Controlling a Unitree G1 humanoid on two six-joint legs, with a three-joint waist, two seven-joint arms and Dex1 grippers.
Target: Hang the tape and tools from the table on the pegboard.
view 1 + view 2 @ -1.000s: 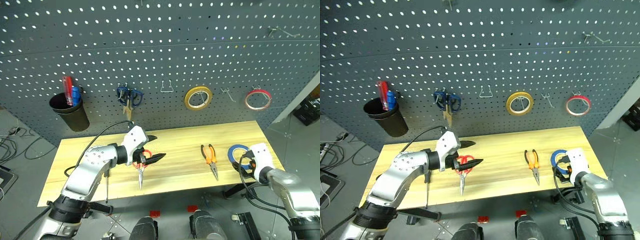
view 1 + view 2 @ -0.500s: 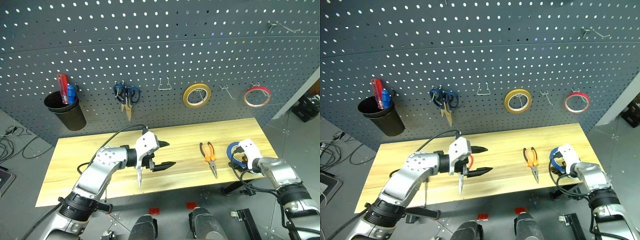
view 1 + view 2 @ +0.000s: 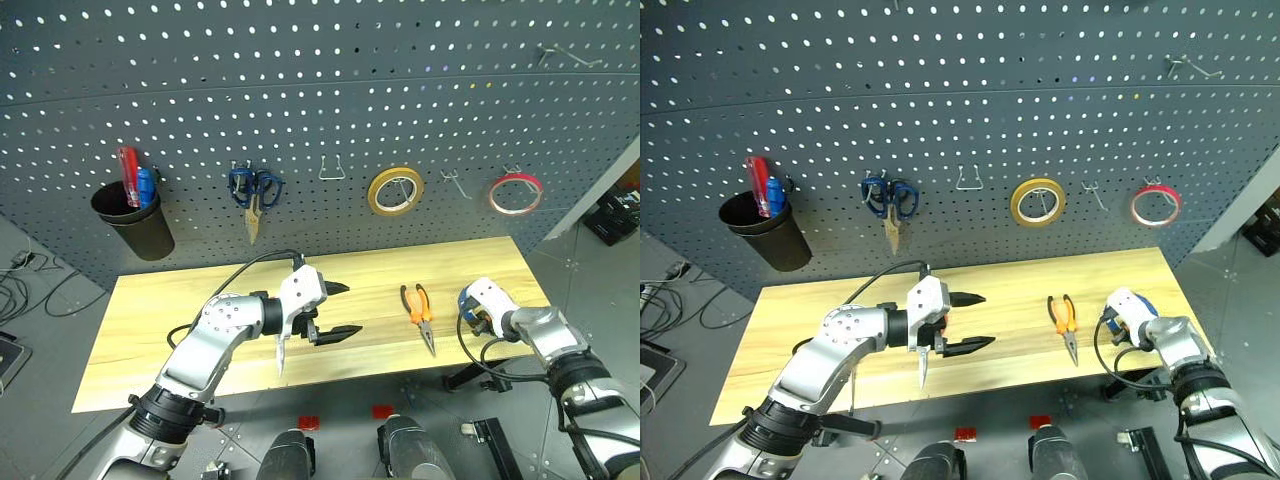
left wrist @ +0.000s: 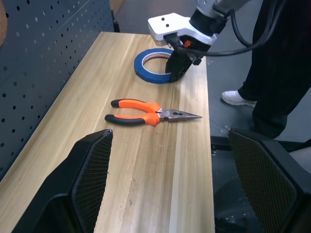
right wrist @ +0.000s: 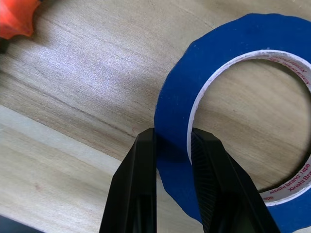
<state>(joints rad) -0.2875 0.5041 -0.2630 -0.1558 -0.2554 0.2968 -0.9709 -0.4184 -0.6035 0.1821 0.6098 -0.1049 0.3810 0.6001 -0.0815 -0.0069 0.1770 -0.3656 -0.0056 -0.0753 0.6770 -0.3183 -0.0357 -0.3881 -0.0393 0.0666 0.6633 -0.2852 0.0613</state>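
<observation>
Right wrist view: my right gripper [image 5: 172, 138] is clamped on the blue tape roll [image 5: 233, 87], one black finger outside the rim, the other inside the wide hole, pinching the band. The roll lies flat on the wooden table [image 5: 73, 97]. An orange pliers grip shows at the upper left corner of this frame.

Left eye view: tape and right gripper sit at the right end of the table, centre right of frame. The orange-handled pliers [image 3: 418, 312] lie just left of them, jaws pointing toward the near edge. My left gripper [image 3: 338, 310] hovers at centre frame, fingers spread wide, holding nothing. The red-handled scissors [image 3: 281, 346] lie under it, mostly hidden, blades toward the near edge.

The pegboard [image 3: 320, 100] fills the upper frame. Hanging on it, left to right: black cup [image 3: 135, 222] with red and blue screwdrivers, blue-handled scissors [image 3: 254, 192], yellow tape roll [image 3: 394, 192], red-rimmed roll [image 3: 516, 194].
</observation>
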